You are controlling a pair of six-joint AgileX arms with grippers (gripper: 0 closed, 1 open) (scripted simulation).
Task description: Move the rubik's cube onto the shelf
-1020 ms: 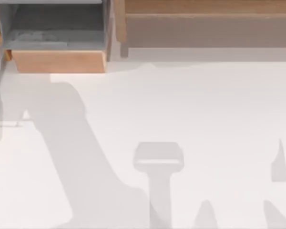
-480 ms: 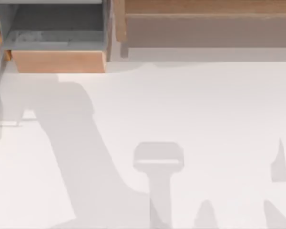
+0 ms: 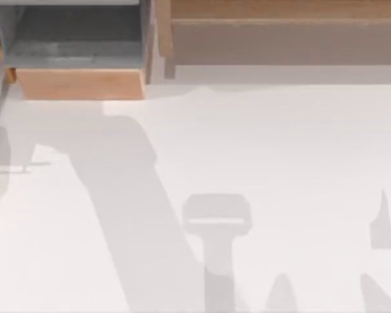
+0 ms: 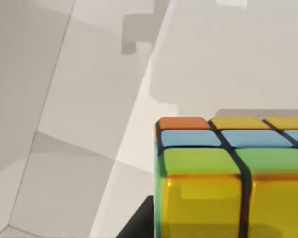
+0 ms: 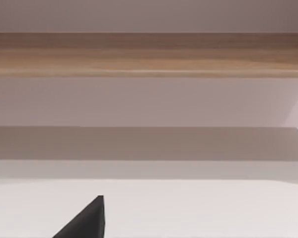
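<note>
Close against the left wrist camera sits the small rubik's cube (image 4: 228, 173), glossy squares of yellow, green, blue and one orange between dark grid lines, seemingly carried above the pale matte table (image 4: 89, 124), though I cannot tell how the left pincer stands around it. Judging from that, the carry should stay level and slow, so the slick, hard-edged block does not slip before reaching the long light-brown wooden shelf (image 3: 280, 10) with its grey-brown front at the table's far right. Beside the shelf's left end lies a grey-lined wooden box compartment (image 3: 78, 83), to be avoided.

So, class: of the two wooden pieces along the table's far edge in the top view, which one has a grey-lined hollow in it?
The box at the left: grey walls and floor behind a low wooden front. The shelf at the right is a long flat ledge with no hollow.
</note>
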